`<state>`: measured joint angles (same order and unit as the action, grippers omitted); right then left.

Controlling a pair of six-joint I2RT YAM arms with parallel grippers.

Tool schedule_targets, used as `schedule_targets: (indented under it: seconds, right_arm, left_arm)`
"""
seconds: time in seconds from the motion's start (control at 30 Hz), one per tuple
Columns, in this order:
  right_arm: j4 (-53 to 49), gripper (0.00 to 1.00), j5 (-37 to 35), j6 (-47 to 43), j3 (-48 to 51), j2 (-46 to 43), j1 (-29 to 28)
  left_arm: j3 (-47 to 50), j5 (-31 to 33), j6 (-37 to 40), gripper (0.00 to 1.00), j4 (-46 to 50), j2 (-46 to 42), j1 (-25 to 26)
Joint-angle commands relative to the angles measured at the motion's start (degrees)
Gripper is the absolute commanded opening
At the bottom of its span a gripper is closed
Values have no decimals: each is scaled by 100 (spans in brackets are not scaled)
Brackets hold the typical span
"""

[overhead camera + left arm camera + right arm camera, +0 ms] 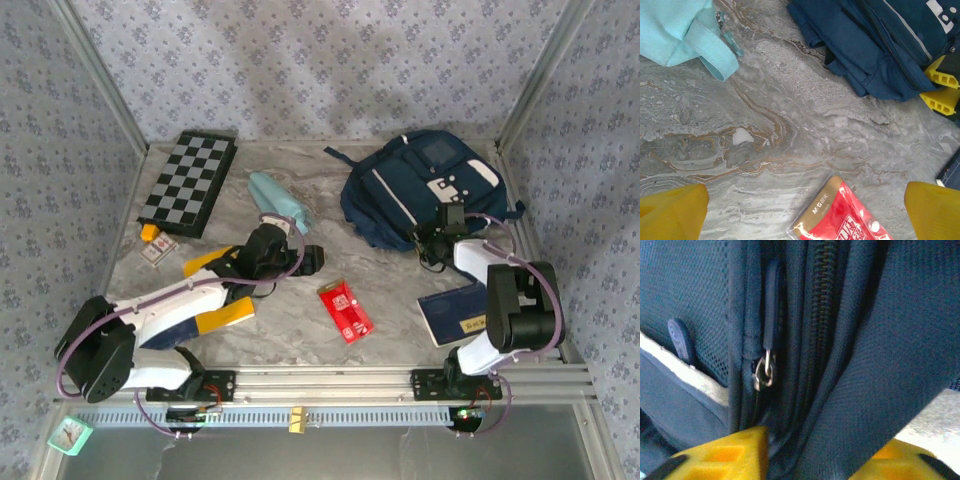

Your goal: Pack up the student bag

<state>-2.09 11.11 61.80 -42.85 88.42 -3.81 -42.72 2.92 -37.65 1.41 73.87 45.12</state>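
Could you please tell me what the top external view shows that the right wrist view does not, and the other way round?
The top external view adds the chessboard, the teal pouch, the red packet and a dark blue booklet, all lying on the marble table.

The right wrist view adds close detail: a dark zipper pull, its metal ring, the zipper teeth, and yellow fingers on either side of a fabric fold.

Both take in the student bag and the right hand at its near edge.
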Motion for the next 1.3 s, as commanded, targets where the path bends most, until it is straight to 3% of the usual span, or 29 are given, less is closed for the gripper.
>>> schedule_targets:
  seconds: [0.0,0.13,0.2,0.67,0.83,0.97,1.03,1.13,1.27]
  right_arm:
    - [-27,25,-9,-261,-195,162,-84]
    - [-133,5,39,-723,-440,233,-302]
    - [-411,0,60,-1079,-636,259,-476]
    - [-2037,0,588,-3262,-1237,-263,-1748]
    - [-2762,0,950,-3817,-879,-991,-1566]
    - [-3320,0,912,-4029,-690,-1420,-915]
    - [-3462,7,1026,-4085,-705,-1436,-692]
    - [-3555,31,1147,-4123,-826,-1456,-623]
    - [-3898,54,1060,-4017,-1038,-1587,-177]
  left_arm:
    - [-193,207,-60,100,87,-107,38]
    - [-157,317,-68,100,355,-343,33]
    - [-179,390,-64,100,582,-490,32]
    - [0,1068,-142,100,1905,-1671,-29]
    - [125,995,-204,100,1918,-1856,-159]
    - [87,695,-290,100,1729,-1736,-217]
    - [51,535,-313,100,1544,-1590,-216]
    - [-135,308,-497,100,1403,-1258,-204]
    - [-328,207,-854,100,1222,-874,13]
